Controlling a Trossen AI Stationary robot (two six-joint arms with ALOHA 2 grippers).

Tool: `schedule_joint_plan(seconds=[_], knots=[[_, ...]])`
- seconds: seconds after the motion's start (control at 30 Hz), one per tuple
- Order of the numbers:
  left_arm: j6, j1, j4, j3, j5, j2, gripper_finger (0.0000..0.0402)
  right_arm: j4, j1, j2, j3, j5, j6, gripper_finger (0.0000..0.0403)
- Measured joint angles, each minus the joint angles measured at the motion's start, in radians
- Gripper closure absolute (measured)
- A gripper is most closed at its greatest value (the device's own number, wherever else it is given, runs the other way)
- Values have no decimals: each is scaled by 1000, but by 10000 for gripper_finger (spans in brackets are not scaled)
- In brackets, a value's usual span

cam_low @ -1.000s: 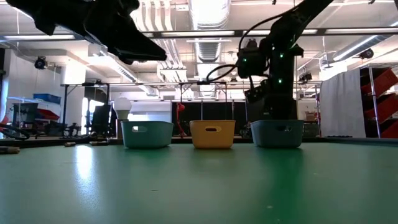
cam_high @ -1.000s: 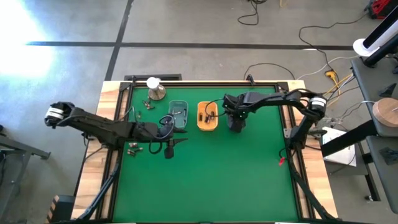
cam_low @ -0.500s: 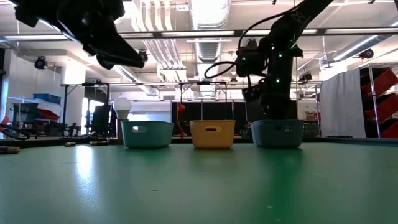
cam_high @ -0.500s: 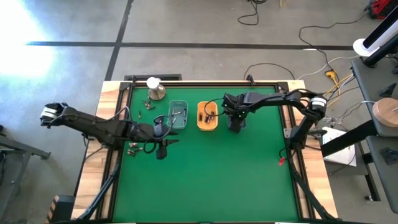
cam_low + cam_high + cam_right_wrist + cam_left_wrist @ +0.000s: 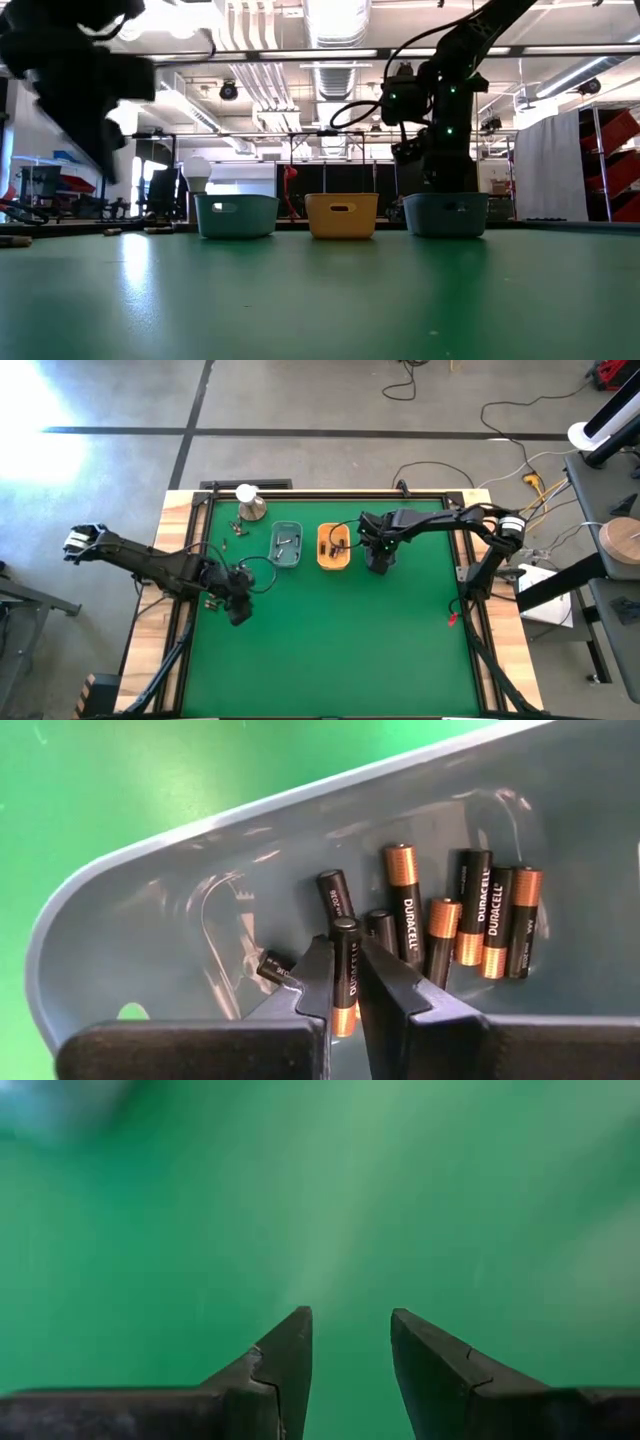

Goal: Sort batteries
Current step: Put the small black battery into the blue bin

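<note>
My right gripper (image 5: pixel 378 563) reaches down into the blue-grey tray (image 5: pixel 150 920) and is shut on one black-and-copper battery (image 5: pixel 345 970). Several more batteries (image 5: pixel 470 915) lie on that tray's floor. A teal tray (image 5: pixel 286 545) and an orange tray (image 5: pixel 334 547) stand to its left, each with a few batteries inside. Loose batteries (image 5: pixel 231 528) lie on the green mat near the far-left corner. My left gripper (image 5: pixel 240 616) hangs open above bare mat, left of and nearer than the teal tray, with nothing between its fingers (image 5: pixel 285 1350). My right gripper pinches the battery between its two fingers (image 5: pixel 315 975), coming from above into the tray. The battery's black end (image 5: pixel 346 927) shows at the fingertips and its copper end (image 5: pixel 343 1018) lies farther back. Whether it still rests on the tray floor cannot be told.
A round metal dome with a white ball (image 5: pixel 248 505) stands near the far-left corner. The three trays form a row across the far half of the mat (image 5: pixel 340 650). More loose batteries (image 5: pixel 15 240) lie at the mat's left side. A raised frame borders the mat.
My left gripper has swung away from the teal tray toward the table's left and near edges, dropping lower and turning as it went, open throughout. My right arm has stayed in the blue-grey tray.
</note>
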Motion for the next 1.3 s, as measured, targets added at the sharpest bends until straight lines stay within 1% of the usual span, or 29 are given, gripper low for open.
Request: schedule_joint_plan(seconds=[0.1, 0.2, 0.33, 0.47, 0.6, 0.67, 0.73, 0.8, 0.83, 0.93, 1.0, 1.1, 1.3], knots=[[-92, 0, -150, 0, 51, 6, 284, 3, 2, 0, -2, 0, -13, 380], [-139, 0, -248, 0, 58, 11, 285, 3, 2, 0, -9, 0, -34, 380], [-180, 0, -277, 0, 12, 21, 285, 3, 2, 0, -16, 0, -39, 367], [-239, 1, -280, -6, 0, 43, 285, 3, 5, 0, -19, 0, -32, 336], [-228, 1, -332, -16, 0, 77, 285, -2, 21, 0, -12, 7, -35, 306], [-214, 1, -363, -16, 6, 94, 285, -5, 40, -14, 1, 51, -32, 297], [-196, 1, -376, -16, 11, 108, 285, -13, 69, -47, 12, 136, -34, 293], [-170, 1, -369, -17, 11, 118, 285, -20, 97, -87, 26, 201, -37, 293], [-154, 1, -365, -17, 11, 123, 285, -21, 109, -108, 32, 212, -33, 295], [-116, 1, -364, -17, 19, 142, 285, -24, 141, -171, 42, 214, 0, 305], [-88, 1, -361, -20, 45, 159, 286, -20, 163, -215, 45, 214, 25, 312], [-57, 0, -358, -29, 48, 192, 287, -20, 198, -274, 45, 214, 59, 323], [7, 1, -270, -65, 42, 244, 287, -2, 266, -354, 43, 214, 102, 341]])
